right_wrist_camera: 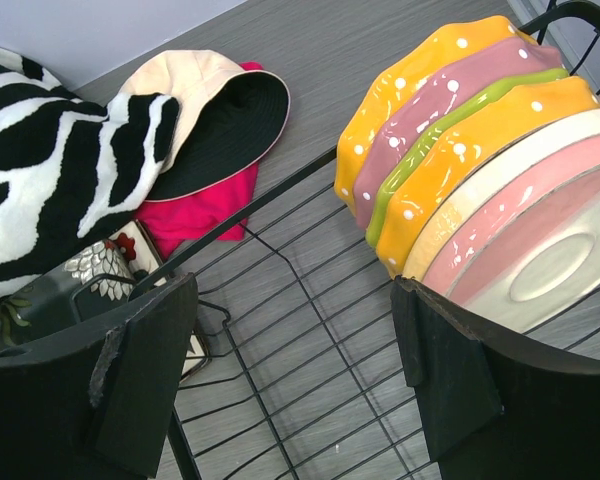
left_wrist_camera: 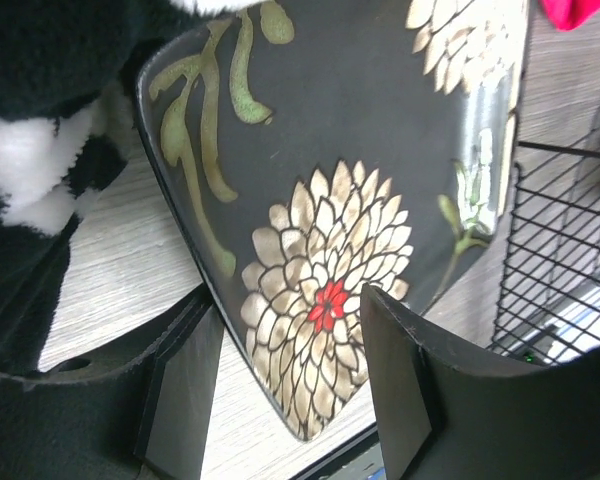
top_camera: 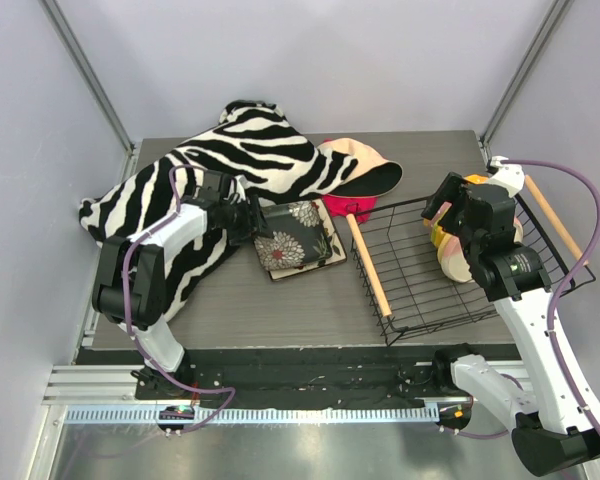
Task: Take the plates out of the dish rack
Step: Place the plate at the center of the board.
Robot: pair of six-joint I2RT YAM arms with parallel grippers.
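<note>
Black fingers of the left gripper [left_wrist_camera: 290, 345] stand spread on either side of one corner of the dark square plate [left_wrist_camera: 330, 200], gripping it there. From the way the plate tilts, it looks held up on one side rather than set down and let go. It lies outside the dish rack [top_camera: 410, 290], just beyond the rack's wooden handle [top_camera: 367, 265] on the left arm's side, over a cream square plate on the bench [top_camera: 280, 310]. A zebra-striped cloth [top_camera: 230, 160] crowds the plate's far edge from the rack, which probably explains why the plate lies so close to the handle.

The right gripper [right_wrist_camera: 290, 300] hangs inside the rack's outline with its fingers wide apart and nothing between them. It points at an empty part of the rack, to one side of the plates standing on edge at the rack's outer end. Those plates lean against one another: the orange dotted plate [right_wrist_camera: 430, 80] farthest, a mauve dotted plate next to it, then a yellow-green plate [right_wrist_camera: 450, 130], and the round pink-cream plate [right_wrist_camera: 540, 230] nearest the fingers.

Behind the rack's far corner a peach hat [top_camera: 355, 165] lies on a pink cloth [top_camera: 348, 208], touching neither gripper.

Judged from this layout, most of the unloading is not yet done.
</note>
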